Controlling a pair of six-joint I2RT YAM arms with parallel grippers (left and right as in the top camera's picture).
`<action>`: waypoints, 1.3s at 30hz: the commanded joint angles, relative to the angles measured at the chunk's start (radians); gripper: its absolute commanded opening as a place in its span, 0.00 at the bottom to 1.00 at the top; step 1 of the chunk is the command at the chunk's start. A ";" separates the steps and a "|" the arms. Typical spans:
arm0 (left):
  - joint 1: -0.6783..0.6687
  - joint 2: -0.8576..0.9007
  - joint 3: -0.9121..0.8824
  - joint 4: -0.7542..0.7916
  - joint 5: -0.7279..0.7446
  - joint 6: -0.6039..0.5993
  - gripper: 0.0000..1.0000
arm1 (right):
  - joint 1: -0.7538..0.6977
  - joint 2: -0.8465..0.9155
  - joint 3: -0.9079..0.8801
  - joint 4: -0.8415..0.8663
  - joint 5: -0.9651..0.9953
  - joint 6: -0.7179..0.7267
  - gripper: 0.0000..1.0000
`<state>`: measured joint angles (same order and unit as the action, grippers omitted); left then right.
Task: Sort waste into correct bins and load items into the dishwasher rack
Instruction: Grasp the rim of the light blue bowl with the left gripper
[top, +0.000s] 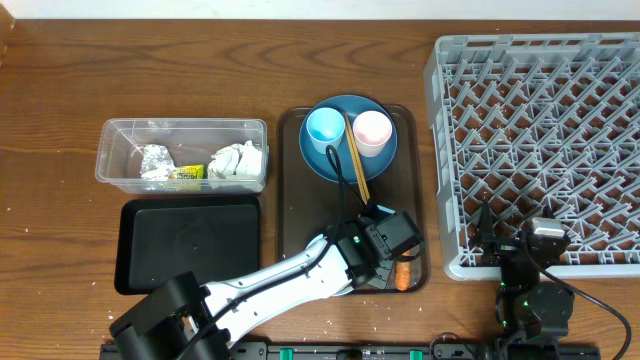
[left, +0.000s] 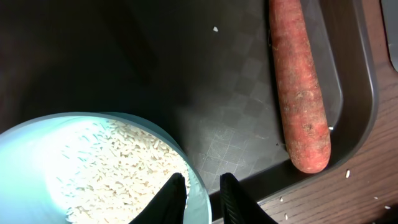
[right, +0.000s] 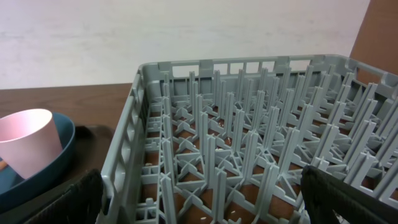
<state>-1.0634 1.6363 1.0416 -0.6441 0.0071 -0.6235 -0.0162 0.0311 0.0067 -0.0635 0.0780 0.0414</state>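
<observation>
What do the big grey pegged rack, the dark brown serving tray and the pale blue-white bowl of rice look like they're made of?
Large grey pegged rack: moulded plastic, matte, with thin uniform pegs. Dark brown serving tray: probably plastic, with a fine checkered anti-slip texture. Pale blue-white bowl: smooth and slightly glossy; ceramic or melamine, cannot tell which.

There were two plastic cups, one light blue cup (top: 325, 128) and one pale pink cup (top: 372, 130); two wooden chopsticks (top: 356, 160); one dark blue round plate (top: 325, 166); one small orange carrot (left: 298, 87); one pale blue round bowl (left: 93, 117); one grey pegged plastic rack (top: 434, 150); one clear rectangular plastic tub (top: 182, 125); and two trays, a shallow black tray (top: 190, 245) and a dark brown tray (top: 300, 220).
</observation>
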 joint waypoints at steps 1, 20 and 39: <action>-0.010 0.010 -0.008 0.004 -0.024 -0.011 0.22 | -0.005 0.000 -0.001 -0.004 0.000 0.003 0.99; -0.067 0.010 -0.026 0.014 -0.132 -0.027 0.22 | -0.005 0.000 -0.001 -0.004 0.000 0.003 0.99; -0.067 0.010 -0.087 0.025 -0.098 -0.104 0.22 | -0.005 0.000 -0.001 -0.004 0.000 0.003 0.99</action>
<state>-1.1286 1.6363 0.9707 -0.6193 -0.0917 -0.7109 -0.0162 0.0311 0.0067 -0.0635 0.0780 0.0414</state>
